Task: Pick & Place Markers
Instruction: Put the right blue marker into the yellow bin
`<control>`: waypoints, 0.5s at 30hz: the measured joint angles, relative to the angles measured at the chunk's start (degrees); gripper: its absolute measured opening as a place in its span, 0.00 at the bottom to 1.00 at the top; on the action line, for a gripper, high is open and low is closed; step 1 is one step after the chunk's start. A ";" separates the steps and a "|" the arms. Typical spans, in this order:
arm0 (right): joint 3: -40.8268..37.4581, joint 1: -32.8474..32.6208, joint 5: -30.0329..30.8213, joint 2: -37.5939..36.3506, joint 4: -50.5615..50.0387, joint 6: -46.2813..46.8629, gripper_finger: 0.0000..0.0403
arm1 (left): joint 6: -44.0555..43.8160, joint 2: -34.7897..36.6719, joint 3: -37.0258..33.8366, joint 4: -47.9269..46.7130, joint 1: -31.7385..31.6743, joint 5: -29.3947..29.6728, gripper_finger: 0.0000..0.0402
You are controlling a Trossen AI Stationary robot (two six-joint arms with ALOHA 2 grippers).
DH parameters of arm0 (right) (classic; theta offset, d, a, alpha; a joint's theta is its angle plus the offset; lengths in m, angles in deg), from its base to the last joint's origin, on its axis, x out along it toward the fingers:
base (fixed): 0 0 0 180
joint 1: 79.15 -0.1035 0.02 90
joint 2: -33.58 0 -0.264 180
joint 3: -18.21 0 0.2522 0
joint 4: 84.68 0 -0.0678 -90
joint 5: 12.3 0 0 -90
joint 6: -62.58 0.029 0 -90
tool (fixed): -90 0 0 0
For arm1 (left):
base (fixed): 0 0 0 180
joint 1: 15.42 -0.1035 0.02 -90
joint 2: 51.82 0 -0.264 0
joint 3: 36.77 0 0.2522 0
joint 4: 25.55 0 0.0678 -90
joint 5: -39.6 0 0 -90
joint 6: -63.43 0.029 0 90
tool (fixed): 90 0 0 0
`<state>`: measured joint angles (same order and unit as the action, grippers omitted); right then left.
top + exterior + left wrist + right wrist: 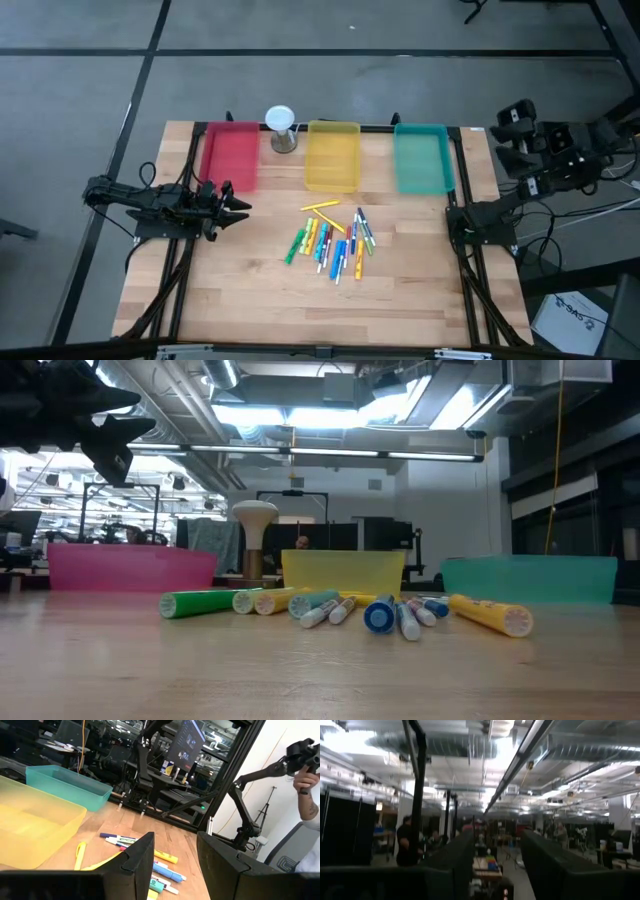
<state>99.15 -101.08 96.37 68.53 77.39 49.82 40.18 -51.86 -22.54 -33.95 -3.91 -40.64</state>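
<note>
High view: wooden surface (250, 290) with three trays along the far edge, red tray (231, 156) at left, yellow tray (332, 155) in the middle, teal tray (421, 158) at right. White-topped hourglass-like object (281, 128) stands between the red and yellow trays. All three trays look bare inside.

Markers (332, 240) lie in a loose pile on the surface, just in front of the yellow tray, none in any tray. Colours seen: yellow, orange, green, blue, some white-bodied. One yellow marker (320, 207) lies a bit apart, nearest the yellow tray. Low view: green marker (198, 603) at the pile's left end, yellow marker (490, 614) at its right end, a blue cap (379, 618) facing the camera.

Left tool (240, 208) hovers over the left side of the surface, just in front of the red tray, pointing toward the pile, well apart from it. Left wrist view shows its two dark fingers (140, 855) apart, with a clear gap and nothing between them; markers and the yellow and teal trays lie ahead.

Right tool (518, 115) is off the surface, raised beyond its right far corner, aimed out at the room. Right wrist view shows its fingers (457, 855) apart, nothing held. A person's hand (303, 782) shows by the right arm in the left wrist view.
</note>
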 joint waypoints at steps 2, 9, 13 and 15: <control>2.18 0.00 -0.02 1.94 -3.52 -0.01 0.40 | 0.00 -0.01 0.00 -0.01 0.01 0.00 0.36; 5.88 0.00 -0.06 7.29 -10.01 0.11 0.40 | 0.00 -0.01 -0.02 -0.01 0.01 0.00 0.36; 5.88 0.00 -0.07 9.40 -10.22 0.22 0.40 | 0.00 0.01 -0.01 -0.01 0.00 0.00 0.36; 5.88 0.00 -0.06 10.51 -10.34 0.18 0.40 | 0.00 0.00 -0.01 0.00 0.00 0.00 0.36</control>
<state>105.02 -101.08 96.31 79.04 67.05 50.01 40.18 -51.86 -22.55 -33.96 -3.91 -40.64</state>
